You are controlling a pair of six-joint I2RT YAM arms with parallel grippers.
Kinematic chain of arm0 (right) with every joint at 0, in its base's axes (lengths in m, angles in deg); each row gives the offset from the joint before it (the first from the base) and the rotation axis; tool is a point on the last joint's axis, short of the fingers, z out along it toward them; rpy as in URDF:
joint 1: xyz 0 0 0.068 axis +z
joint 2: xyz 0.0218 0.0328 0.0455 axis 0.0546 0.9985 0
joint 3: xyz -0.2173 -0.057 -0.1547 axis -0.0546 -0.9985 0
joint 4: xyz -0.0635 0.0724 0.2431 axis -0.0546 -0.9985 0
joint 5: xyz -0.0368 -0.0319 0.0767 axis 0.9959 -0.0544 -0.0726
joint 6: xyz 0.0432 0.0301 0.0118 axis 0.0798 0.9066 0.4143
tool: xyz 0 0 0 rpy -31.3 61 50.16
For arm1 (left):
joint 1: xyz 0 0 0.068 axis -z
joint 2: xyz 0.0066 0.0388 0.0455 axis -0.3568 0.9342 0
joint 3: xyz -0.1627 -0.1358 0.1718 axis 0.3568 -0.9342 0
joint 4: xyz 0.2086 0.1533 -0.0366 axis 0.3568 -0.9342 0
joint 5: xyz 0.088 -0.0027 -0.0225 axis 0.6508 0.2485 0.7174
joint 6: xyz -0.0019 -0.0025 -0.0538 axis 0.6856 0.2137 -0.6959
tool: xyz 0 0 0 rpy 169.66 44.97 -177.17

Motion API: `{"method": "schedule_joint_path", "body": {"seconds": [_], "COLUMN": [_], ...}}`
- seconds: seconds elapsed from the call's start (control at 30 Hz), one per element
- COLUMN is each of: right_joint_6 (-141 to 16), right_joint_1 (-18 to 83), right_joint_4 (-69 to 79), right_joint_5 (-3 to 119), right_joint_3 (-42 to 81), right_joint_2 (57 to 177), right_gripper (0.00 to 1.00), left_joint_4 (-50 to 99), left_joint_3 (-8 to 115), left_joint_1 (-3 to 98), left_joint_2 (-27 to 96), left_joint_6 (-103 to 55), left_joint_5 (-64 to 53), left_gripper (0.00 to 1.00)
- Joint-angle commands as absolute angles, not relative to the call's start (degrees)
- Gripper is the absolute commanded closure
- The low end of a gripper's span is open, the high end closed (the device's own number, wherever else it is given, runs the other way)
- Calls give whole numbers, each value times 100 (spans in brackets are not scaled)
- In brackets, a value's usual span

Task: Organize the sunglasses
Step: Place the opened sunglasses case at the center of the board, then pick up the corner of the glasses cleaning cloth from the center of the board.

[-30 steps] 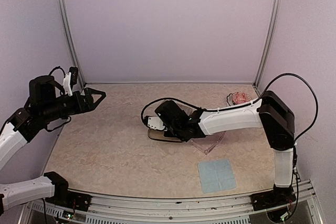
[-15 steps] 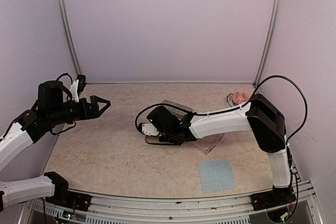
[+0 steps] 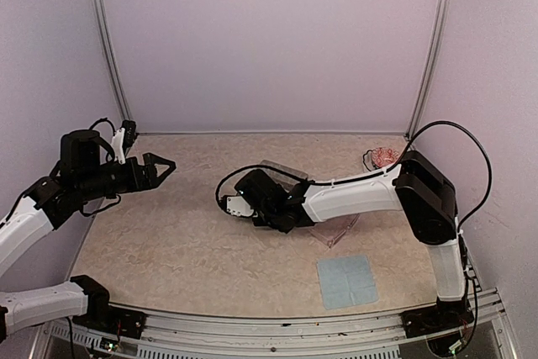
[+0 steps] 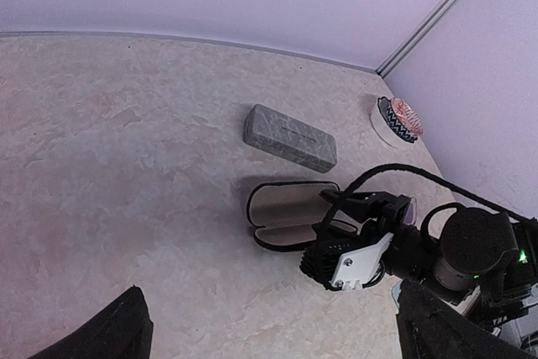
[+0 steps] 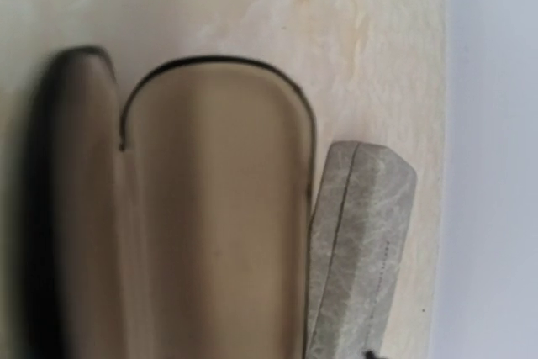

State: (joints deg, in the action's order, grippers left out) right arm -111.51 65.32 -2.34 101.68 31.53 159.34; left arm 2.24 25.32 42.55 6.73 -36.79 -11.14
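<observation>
The clear pale sunglasses (image 3: 343, 226) lie on the table beside my right forearm. The dark wire-framed pair is hidden. My right gripper (image 3: 245, 214) hangs low over the open black oval case (image 4: 286, 208), whose beige lining (image 5: 214, 216) fills the right wrist view. Its own fingers do not show there. From the left wrist view the right gripper (image 4: 363, 201) looks dark and bunched, so how the jaws stand is unclear. My left gripper (image 3: 161, 164) hovers wide open and empty at the left, well short of the case, its fingertips (image 4: 126, 325) at the frame's bottom corners.
A shut grey rectangular case (image 4: 290, 138) lies just behind the black case, with a small gap between them. A small dish with a red patterned item (image 3: 385, 157) stands at the back right. A light blue cloth (image 3: 346, 282) lies at the front right.
My right gripper has slid left and lower over the black case. The left arm sank a little at the left, then held still with its jaws wide.
</observation>
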Motion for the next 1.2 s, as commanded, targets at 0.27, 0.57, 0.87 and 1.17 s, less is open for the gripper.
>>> {"method": "schedule_joint_path", "body": {"seconds": [0.27, 0.57, 0.87, 1.17], "right_joint_6": [-11100, -9741, -7161, -5088], "right_joint_1": [6588, 6555, 6378, 5909], "right_joint_4": [263, -115, -1451, -2443], "right_joint_5": [10447, 10143, 9489, 8412], "right_joint_3": [2964, 2273, 1210, 106], "right_joint_2": [15539, 14415, 12675, 11196], "right_gripper": [46, 42, 43, 46], "left_joint_4": [376, 401, 314, 204], "left_joint_3": [2449, 2440, 2834, 3713], "left_joint_1": [4171, 4164, 4164, 4164], "left_joint_2": [695, 759, 1001, 1305], "left_joint_6": [-3657, -3709, -3761, -3594], "left_joint_5": [-1222, -1200, -1022, -1008], "left_gripper": [1, 1, 1, 1]}}
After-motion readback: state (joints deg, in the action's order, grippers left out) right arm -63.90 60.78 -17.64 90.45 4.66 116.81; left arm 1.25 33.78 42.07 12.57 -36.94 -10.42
